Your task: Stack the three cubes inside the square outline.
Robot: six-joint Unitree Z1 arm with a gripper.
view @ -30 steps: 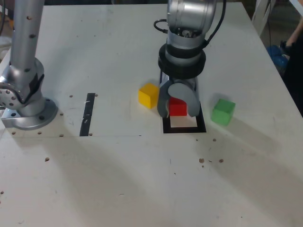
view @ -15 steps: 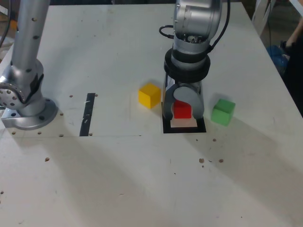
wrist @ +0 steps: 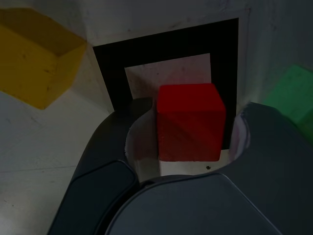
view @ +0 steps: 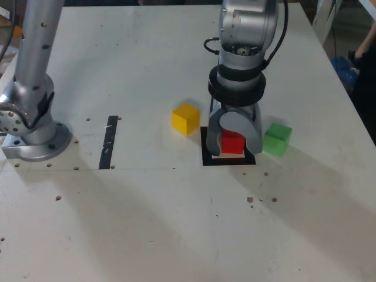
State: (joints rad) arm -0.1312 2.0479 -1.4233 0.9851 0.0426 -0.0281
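White table top (view: 147, 223) is seen under everything. The grey gripper (view: 236, 144) is pointed down over the square outline (view: 205, 157), and its jaws are parted, with gaps seen on both sides of the red cube (view: 232, 142). That cube is set inside the outline. The yellow cube (view: 185, 118) and the green cube (view: 277, 138) are placed beside the outline, one on each side.

This looks like a robotics lab or test bench. A white desk (view: 147, 223) carries an arm base (view: 32, 132) bolted straight onto its top near the exterior view's left edge, and small holes and scuffs dot the surface. A black tape strip (view: 109, 143) and a black tape square outline (view: 205, 154) are stuck on as markers. Plain coloured cubes (view: 185, 118) serve as test pieces.
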